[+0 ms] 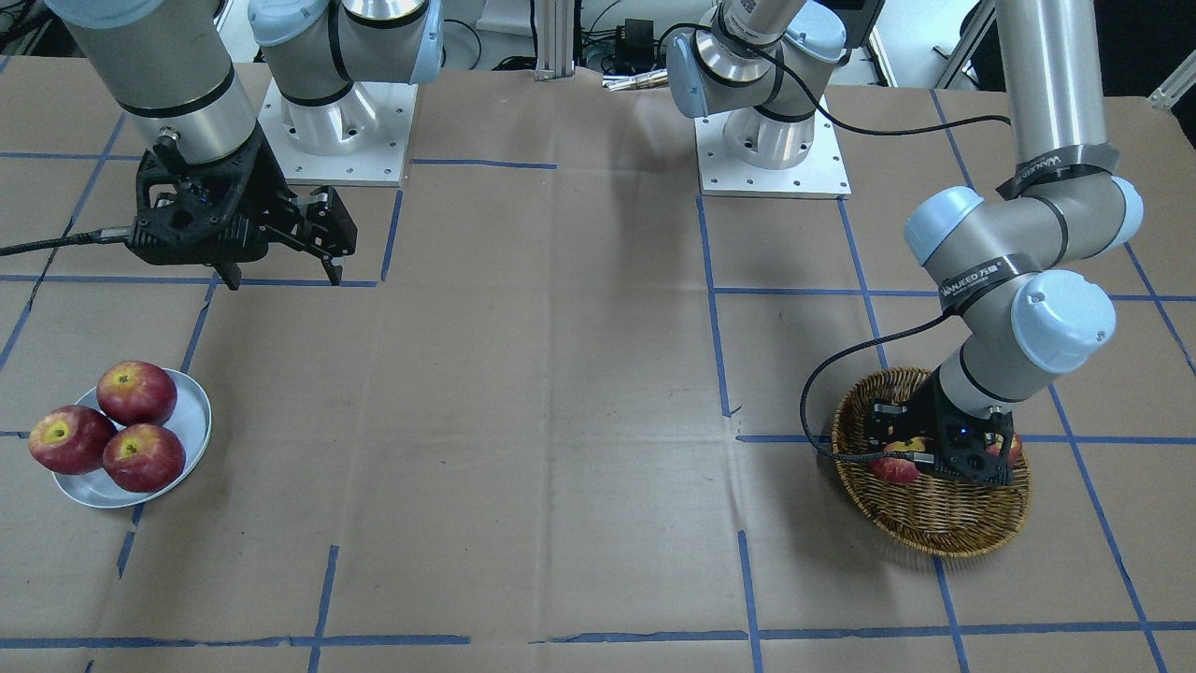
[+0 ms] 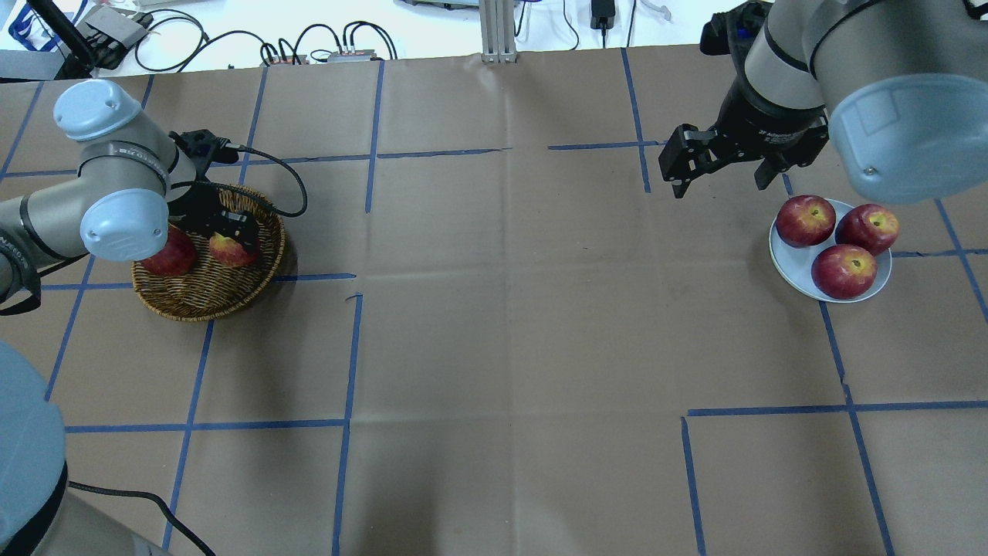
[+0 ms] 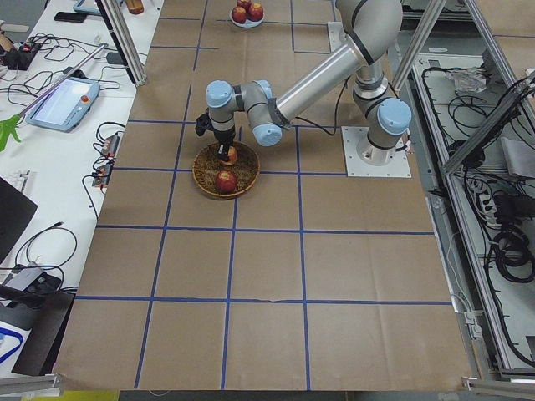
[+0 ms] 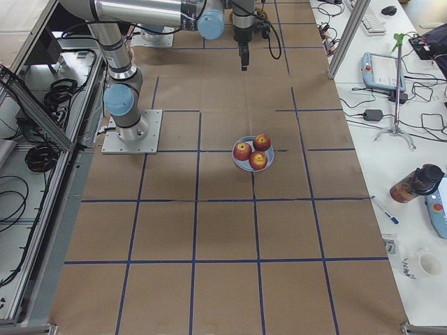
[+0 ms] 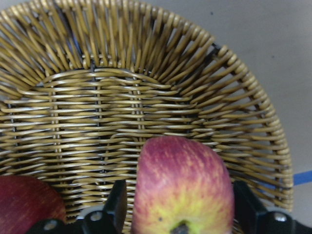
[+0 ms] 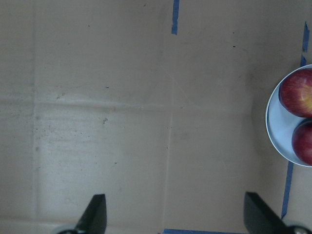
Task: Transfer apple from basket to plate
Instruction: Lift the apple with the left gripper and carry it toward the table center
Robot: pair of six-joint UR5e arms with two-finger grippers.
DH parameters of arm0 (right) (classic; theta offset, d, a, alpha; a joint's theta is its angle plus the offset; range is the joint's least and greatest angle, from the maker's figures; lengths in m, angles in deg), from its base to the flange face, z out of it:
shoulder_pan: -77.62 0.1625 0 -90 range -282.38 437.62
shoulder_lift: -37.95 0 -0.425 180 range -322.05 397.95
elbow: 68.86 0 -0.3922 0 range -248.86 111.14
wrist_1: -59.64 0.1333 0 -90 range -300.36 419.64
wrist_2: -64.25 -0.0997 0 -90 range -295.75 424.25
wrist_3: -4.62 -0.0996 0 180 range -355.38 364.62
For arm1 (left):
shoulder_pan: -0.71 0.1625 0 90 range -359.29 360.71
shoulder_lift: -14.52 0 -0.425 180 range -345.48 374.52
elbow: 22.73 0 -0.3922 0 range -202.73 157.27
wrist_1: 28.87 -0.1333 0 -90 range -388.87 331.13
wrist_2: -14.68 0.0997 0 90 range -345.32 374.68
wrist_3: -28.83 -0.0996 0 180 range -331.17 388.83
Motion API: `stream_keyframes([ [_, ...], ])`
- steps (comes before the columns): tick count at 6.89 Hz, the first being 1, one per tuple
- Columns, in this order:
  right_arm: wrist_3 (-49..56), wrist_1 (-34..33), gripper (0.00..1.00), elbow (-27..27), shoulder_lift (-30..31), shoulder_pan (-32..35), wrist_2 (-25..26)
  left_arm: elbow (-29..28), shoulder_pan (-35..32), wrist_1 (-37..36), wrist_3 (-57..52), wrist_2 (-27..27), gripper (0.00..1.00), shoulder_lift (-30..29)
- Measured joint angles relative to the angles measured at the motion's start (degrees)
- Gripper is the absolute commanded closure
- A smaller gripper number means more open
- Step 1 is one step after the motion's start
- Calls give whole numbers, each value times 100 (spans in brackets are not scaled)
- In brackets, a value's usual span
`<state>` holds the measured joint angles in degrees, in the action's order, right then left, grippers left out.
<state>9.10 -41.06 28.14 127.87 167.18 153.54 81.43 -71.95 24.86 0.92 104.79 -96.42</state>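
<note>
The pinkish-red, yellow-streaked apple [image 5: 183, 185] lies in the wicker basket [image 5: 146, 73], seen from overhead [image 2: 228, 249] at the basket's [image 2: 208, 301] right side. My left gripper [image 2: 231, 235] reaches down into the basket, its fingers [image 5: 119, 200] pressed against both sides of the apple; the apple rests on the wicker. A dark red apple [image 2: 168, 253] lies beside it. The pale plate [image 2: 795, 262] at the far right holds three deep-red apples [image 2: 844, 270]. My right gripper [image 2: 718, 189] hangs open and empty above the table, just left of the plate.
Brown paper with blue tape lines [image 2: 351, 363] covers the table. The two arm bases [image 1: 771, 140] stand at the robot's edge. Cables and a power strip [image 2: 340, 54] lie beyond the far edge. Basket and plate sit at opposite ends.
</note>
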Motion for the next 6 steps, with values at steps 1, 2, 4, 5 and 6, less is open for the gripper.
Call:
stream_keyframes([
  [1, 0, -2, 0, 2, 0, 0, 0, -38, -302, 314, 571, 24, 41, 299],
  [2, 0, -2, 0, -2, 0, 0, 0, -72, -819, 624, 1264, 34, 41, 603],
  [4, 0, -1, 0, -5, 0, 0, 0, -192, -1993, 842, 2754, -28, 41, 846],
  [5, 0, 2, 0, -5, 0, 0, 0, -305, -2572, 860, 3340, -76, 41, 829],
  [6, 0, 0, 0, -5, 0, 0, 0, -396, -3075, 832, 3816, -209, 41, 723],
])
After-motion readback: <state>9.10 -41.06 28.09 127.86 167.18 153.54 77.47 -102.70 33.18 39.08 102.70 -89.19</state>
